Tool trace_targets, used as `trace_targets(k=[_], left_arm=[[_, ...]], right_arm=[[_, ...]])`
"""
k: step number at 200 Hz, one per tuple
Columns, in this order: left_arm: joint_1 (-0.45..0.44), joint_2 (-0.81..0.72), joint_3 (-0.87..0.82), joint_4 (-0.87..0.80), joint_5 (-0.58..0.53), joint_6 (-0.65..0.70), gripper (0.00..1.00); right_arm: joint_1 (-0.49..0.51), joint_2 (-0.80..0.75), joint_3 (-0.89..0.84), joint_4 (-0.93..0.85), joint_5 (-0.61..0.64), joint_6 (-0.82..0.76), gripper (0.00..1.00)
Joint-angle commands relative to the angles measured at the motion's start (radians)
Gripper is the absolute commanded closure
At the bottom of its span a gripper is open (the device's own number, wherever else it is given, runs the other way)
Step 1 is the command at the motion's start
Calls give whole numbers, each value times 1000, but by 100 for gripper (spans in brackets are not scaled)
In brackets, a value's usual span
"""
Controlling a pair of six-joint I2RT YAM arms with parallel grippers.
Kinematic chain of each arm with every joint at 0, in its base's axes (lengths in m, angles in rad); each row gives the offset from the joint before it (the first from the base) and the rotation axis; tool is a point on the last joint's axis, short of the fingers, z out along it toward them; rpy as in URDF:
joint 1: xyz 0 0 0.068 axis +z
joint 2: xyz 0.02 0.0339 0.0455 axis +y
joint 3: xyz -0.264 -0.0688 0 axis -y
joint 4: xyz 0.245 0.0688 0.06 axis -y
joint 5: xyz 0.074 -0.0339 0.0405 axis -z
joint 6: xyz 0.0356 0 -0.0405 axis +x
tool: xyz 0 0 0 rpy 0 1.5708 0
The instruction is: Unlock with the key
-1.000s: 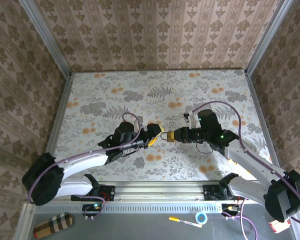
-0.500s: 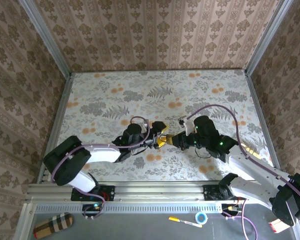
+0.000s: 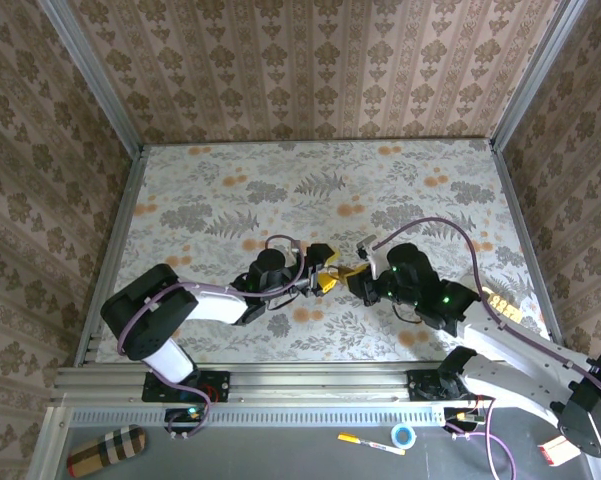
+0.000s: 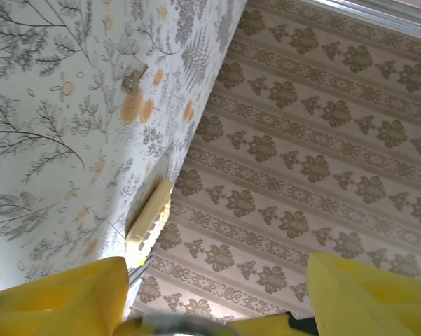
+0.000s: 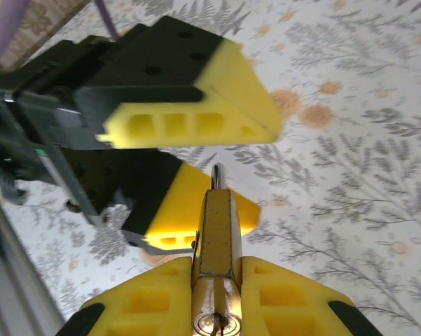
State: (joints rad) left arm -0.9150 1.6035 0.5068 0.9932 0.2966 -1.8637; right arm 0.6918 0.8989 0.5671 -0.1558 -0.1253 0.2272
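The left arm reaches in from 8 o'clock across the flowered table [image 3: 230,190]. The left gripper [image 3: 326,270] stops just short of the table's middle, toward 5 o'clock. Its yellow fingers [image 5: 196,122] stand apart, gripping nothing. The silver shackle [image 5: 216,176] of the padlock [image 5: 215,234] pokes toward the gap between them. Whether metal touches pad I cannot tell.

At 3 o'clock of that, the right gripper [image 5: 216,280] is clamped on the brass padlock, pinching its flat sides. The lock sits edge-on, shackle pointing at the left arm. The keyhole [image 5: 214,323] faces back toward the right wrist, sunk between the right fingers.

The left wrist view shows a small metal piece [image 4: 134,77] lying on the table. It may be the key, but it is too small to say.

The likely trouble is a clumsy handover:
- If the left fingers close off-centre on the round, slick shackle, they could lever the padlock sideways in the right grip.
- If the right gripper lets go before the left hold is sound, the padlock would probably drop to the table.
- While the keyhole stays buried between the right fingers, a key would likely be blocked from entering.
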Motion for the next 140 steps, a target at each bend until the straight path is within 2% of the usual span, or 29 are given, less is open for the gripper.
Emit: trace_targets(k=[1, 68, 105, 140], left_arm=[[-1, -20, -24, 55, 10, -22, 31], [2, 21, 13, 64, 29, -22, 33], [15, 55, 18, 91, 26, -13, 49], [32, 49, 6, 104, -2, 19, 69]], right_arm=[[16, -39, -29, 80, 126, -57, 100], [149, -51, -68, 150, 204, -135, 100], [181, -60, -87, 141, 187, -106, 100], [181, -61, -111, 154, 159, 0, 100]])
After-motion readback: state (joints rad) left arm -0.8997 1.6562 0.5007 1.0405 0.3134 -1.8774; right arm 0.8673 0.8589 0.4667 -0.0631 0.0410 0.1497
